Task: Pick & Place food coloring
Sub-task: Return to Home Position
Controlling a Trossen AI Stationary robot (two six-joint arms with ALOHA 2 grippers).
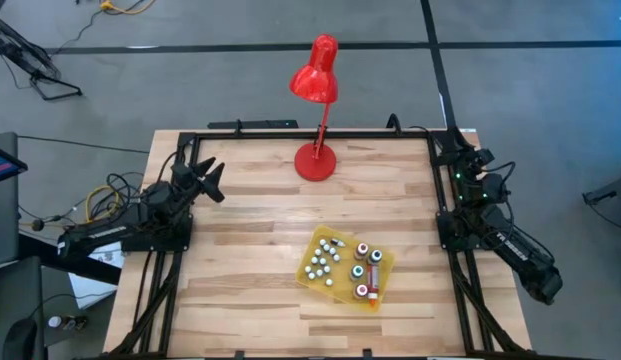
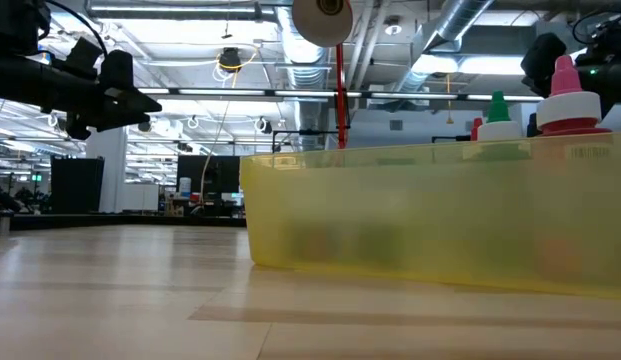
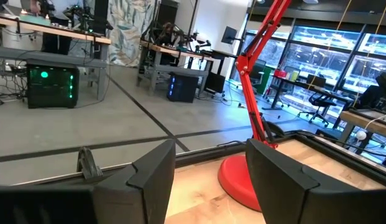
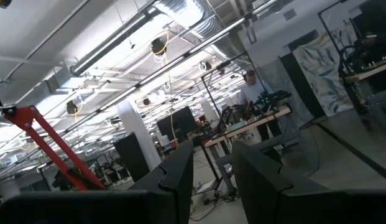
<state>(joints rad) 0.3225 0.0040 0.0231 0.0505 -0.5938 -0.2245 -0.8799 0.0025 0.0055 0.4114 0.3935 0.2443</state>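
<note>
lamp red | bin yellow | food coloring caps pink, green, perhaps red

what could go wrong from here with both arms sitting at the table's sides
1. The left gripper, open, faces the red lamp near its base. A forward swing might knock the lamp over.
2. The food coloring bottles stand taller than the wall of the yellow bin. A low pass over the bin could tip them.
The right gripper waits at the table's right side, clear of both.

Food coloring bottles sit in the yellow bin beside small white-topped bottles.
</note>
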